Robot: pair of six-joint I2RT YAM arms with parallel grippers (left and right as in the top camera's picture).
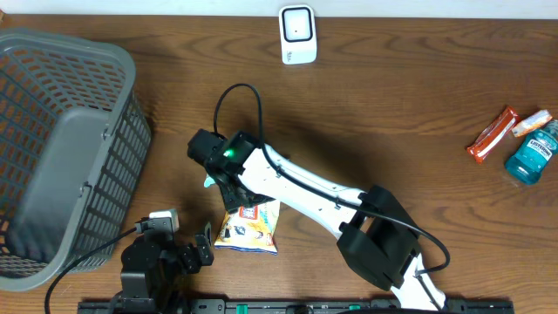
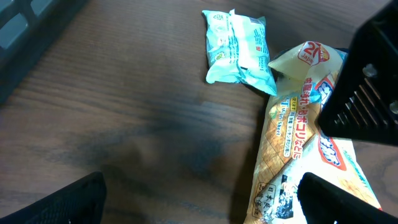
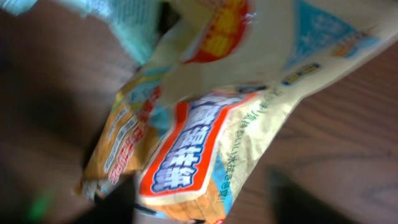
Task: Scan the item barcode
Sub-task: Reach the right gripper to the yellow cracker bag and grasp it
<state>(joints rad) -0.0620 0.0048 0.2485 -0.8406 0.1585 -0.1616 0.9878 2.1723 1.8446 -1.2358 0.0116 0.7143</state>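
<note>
A yellow snack packet (image 1: 248, 225) (image 2: 292, 137) (image 3: 205, 124) with red and blue lettering lies on the wooden table near the front edge. My right gripper (image 1: 231, 194) (image 3: 205, 196) is down over its far end. One dark finger sits at the packet's left edge, and the other stands apart with bare wood between; the jaws are open, and the view is blurred. A teal packet (image 1: 207, 180) (image 2: 239, 46) lies just beyond. The white scanner (image 1: 297, 35) stands at the table's far edge. No barcode shows. My left gripper (image 1: 187, 253) (image 2: 202, 205) hovers open beside the yellow packet's near end.
A grey mesh basket (image 1: 52, 148) fills the left side. At the far right lie an orange bar (image 1: 491, 135), a small white packet (image 1: 532, 122) and a teal mouthwash bottle (image 1: 532, 155). The right arm (image 1: 331, 201) stretches diagonally across the middle.
</note>
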